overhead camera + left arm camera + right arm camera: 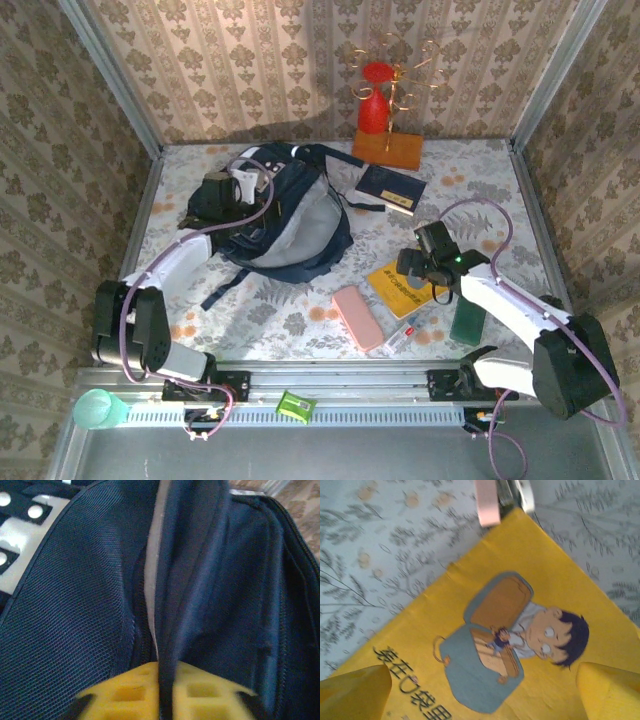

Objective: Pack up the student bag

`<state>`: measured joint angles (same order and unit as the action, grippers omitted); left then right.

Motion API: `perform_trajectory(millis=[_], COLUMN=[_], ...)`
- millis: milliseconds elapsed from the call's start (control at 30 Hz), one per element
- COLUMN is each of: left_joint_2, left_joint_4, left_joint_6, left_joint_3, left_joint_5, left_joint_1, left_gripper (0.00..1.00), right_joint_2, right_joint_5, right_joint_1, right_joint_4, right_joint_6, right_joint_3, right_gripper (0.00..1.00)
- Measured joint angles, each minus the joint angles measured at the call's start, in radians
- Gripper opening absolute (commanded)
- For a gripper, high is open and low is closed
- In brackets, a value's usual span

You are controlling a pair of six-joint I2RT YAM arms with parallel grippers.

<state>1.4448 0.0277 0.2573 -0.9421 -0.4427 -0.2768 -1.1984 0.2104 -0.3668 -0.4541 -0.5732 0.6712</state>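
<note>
- Your bag (290, 225) lies on the table (290, 322), left of centre and towards the back. Its grey inner lining shows and its dark straps trail towards the near-left.
- Your left gripper (165, 697) is at the bag's far-left end, pressed in among the navy fabric.
- In the left wrist view, its yellow fingers (122, 695) stand close together, with a narrow gap between them.
- A dark fold of the bag's fabric runs straight down into that gap. The fingers are blurred, so you cannot tell whether they pinch the fold or only stand on either side of it.
- A strip of pale lining shows in the bag just left of that fold, and mesh fabric covers the panel further left.
- Your right gripper (482, 695) hangs over the yellow book (398, 288), right of the bag and well apart from it.
- Its fingers (355, 692) are spread wide, one at each lower corner of the right wrist view, and they hold nothing. The book's cartoon cover lies flat below them.
- A pink case (357, 318) lies just beside the yellow book's near-left corner. You cannot tell whether the two touch.
- A green box (467, 322) lies near the right arm, right of the yellow book.
- A blue book (390, 188) lies behind the yellow one, near the bag's right edge.
- A red vase (374, 100) stands at the back.
</note>
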Motion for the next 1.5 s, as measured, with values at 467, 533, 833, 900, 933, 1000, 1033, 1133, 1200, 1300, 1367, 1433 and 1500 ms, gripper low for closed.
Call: perform_trajectory(millis=[467,533,833,900,933,1000,1033,1133,1200,1300,1367,1433,1500], left_joint_2=[0.062,0.143,0.414,0.446,0.467,0.504,0.523,0.565,0.581,0.589,0.59,0.59,0.591], left_joint_4=[-0.146,-0.147,-0.109,-0.097,-0.086,-0.067,-0.058,-0.039,-0.02,-0.002,0.002,0.002,-0.003], left_joint_6=[0.021,0.021,0.028,0.031,0.031,0.031,0.031,0.031,0.031,0.031,0.033,0.037,0.044], left_joint_3=[0.035,0.001,-0.18,-0.208,-0.229,-0.267,-0.287,-0.328,-0.341,-0.344,-0.344,-0.343,-0.336], left_joint_5=[0.203,0.195,0.177,0.182,0.187,0.197,0.201,0.208,0.215,0.221,0.228,0.235,0.239], left_joint_1=[-0.454,-0.499,-0.623,-0.623,-0.623,-0.62,-0.62,-0.621,-0.626,-0.639,-0.649,-0.657,-0.663], left_gripper=[0.79,0.78,0.76,0.76,0.76,0.76,0.76,0.76,0.76,0.75,0.73,0.71,0.68], right_joint_2=[0.018,0.013,-0.096,-0.111,-0.105,-0.08,-0.06,-0.013,-0.002,-0.015,-0.045,-0.067,-0.066], right_joint_5=[-0.016,-0.016,-0.074,-0.101,-0.11,-0.114,-0.113,-0.113,-0.113,-0.114,-0.122,-0.127,-0.136], right_joint_1=[0.016,0.016,0.054,0.061,0.063,0.064,0.066,0.07,0.07,0.07,0.07,0.07,0.076], right_joint_4=[0.053,0.064,0.195,0.208,0.212,0.204,0.197,0.185,0.185,0.186,0.188,0.196,0.208], right_joint_6=[-0.144,-0.149,-0.084,-0.058,-0.051,-0.051,-0.053,-0.068,-0.086,-0.104,-0.114,-0.117,-0.128], right_joint_3=[-0.146,-0.151,-0.098,-0.075,-0.072,-0.074,-0.078,-0.094,-0.113,-0.146,-0.157,-0.157,-0.159], right_gripper=[0.93,0.93,0.89,0.89,0.89,0.9,0.9,0.92,0.92,0.91,0.88,0.83,0.77])
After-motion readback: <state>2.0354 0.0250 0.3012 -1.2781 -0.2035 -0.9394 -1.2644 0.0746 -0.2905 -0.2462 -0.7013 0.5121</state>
